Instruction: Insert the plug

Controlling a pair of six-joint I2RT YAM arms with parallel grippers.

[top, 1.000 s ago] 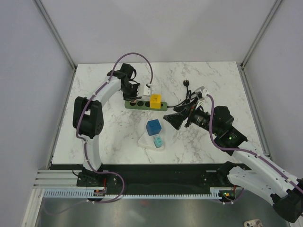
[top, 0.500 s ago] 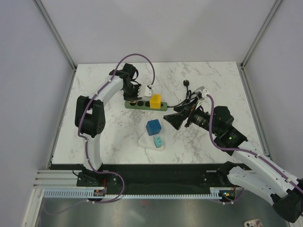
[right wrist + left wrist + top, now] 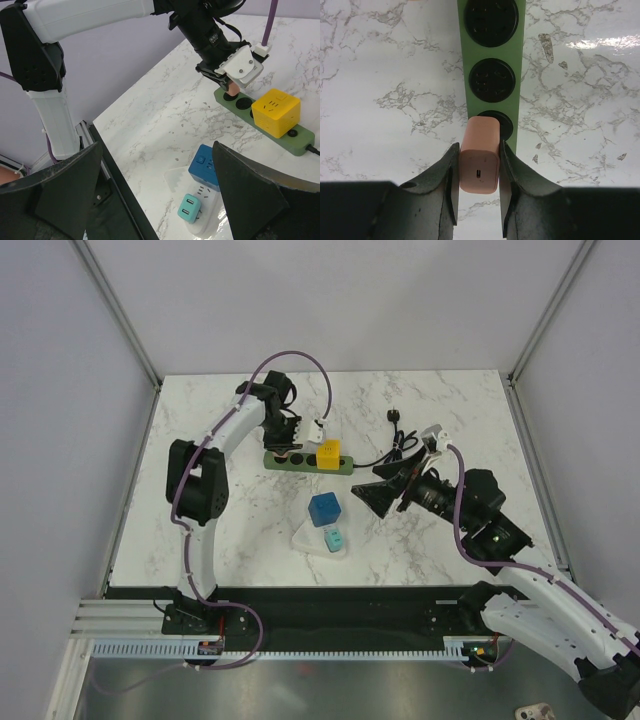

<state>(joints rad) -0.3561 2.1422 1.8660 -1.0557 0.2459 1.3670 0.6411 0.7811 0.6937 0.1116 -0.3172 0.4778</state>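
A pink plug sits between the fingers of my left gripper, which is shut on it. The plug's front end is over the end socket of the green power strip, slightly left of the socket's centre; two free sockets lie further along. From above, the left gripper hangs over the strip's left end. The right wrist view shows the pink plug touching the strip. My right gripper is open and holds nothing, hovering right of the blue cube.
A yellow cube adapter sits plugged into the strip's right part. A blue cube adapter and a teal charger rest on a white socket block mid-table. The strip's black cable coils at the right, ending in a plug.
The right gripper has drawn back a little to the right. The left arm has shifted slightly, its gripper still over the strip's left end with the pink plug.
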